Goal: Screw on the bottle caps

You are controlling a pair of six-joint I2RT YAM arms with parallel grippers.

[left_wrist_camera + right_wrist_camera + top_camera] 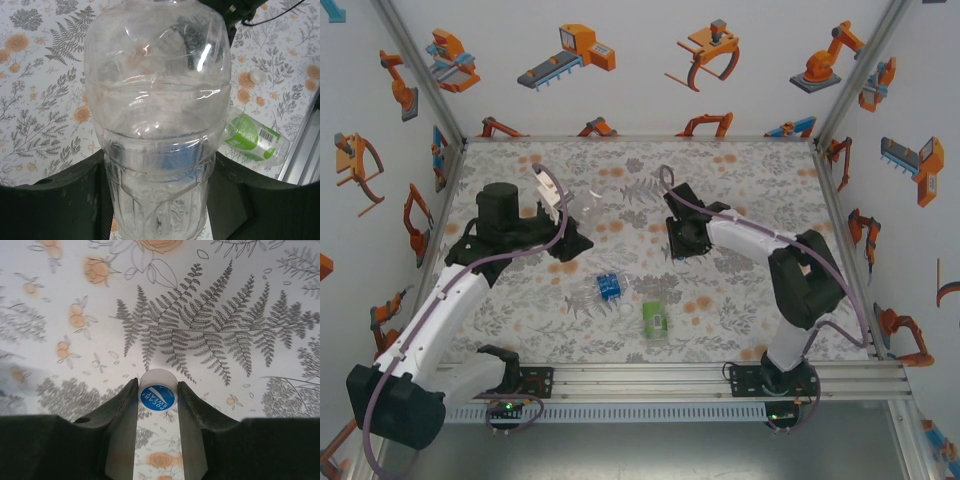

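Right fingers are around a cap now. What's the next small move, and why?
Probably lift the cap straight up a little. The right gripper has its fingers touching both sides of it, so the grip looks made, and the left gripper holds the clear bottle ready to receive it.

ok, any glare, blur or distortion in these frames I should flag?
Left wrist: bright glare streaks on the plain bottle held in the left gripper; its curved wall warps the tablecloth behind. Right wrist: the bottle cap in the right gripper is sharp, print readable; a soft shadow greys the cloth at left. Top external: even light, soft shadows, no glare.
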